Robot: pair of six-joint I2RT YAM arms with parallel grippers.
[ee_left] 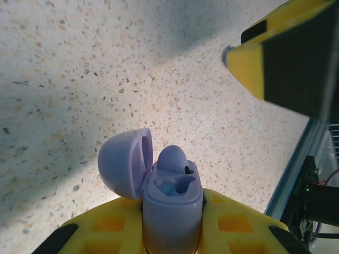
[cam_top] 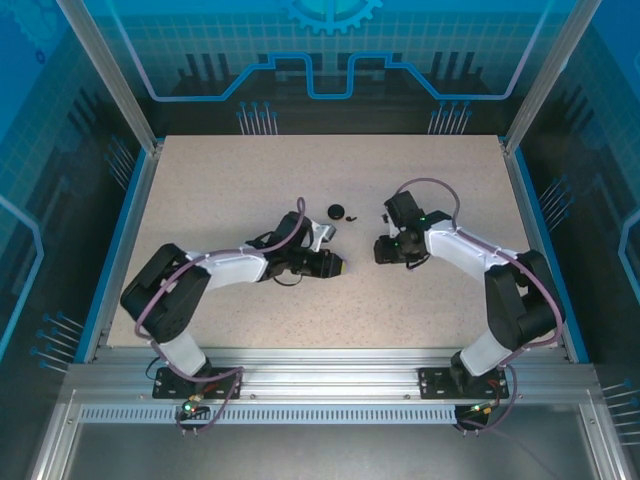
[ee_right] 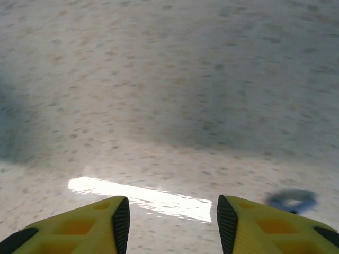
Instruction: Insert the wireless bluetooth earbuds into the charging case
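Near the middle of the table (cam_top: 250, 180), the left gripper (cam_top: 338, 266) is clamping a lavender case (ee_left: 172, 211) between its yellow fingers. The lid (ee_left: 124, 164) is hanging open at 9 o'clock of the case body. One lavender earbud (ee_left: 172, 157) is sitting in the well, its rounded head poking up toward 12 o'clock.

At 1 o'clock from the case in the left wrist view, a yellow-and-black finger (ee_left: 249, 69) of the other arm is hanging over the table, apart from the case.

From above, a black round case (cam_top: 337, 211) is lying at 12 o'clock of the left gripper. A small black piece (cam_top: 352, 216) is lying just beside it at 3 o'clock, too small to identify.

The right gripper (ee_right: 173, 222) is facing the left one with its fingers spread, grasping nothing. At 4 o'clock in its wrist view a blurred lavender thing (ee_right: 291, 200) is lying on the table; I cannot tell what it is.
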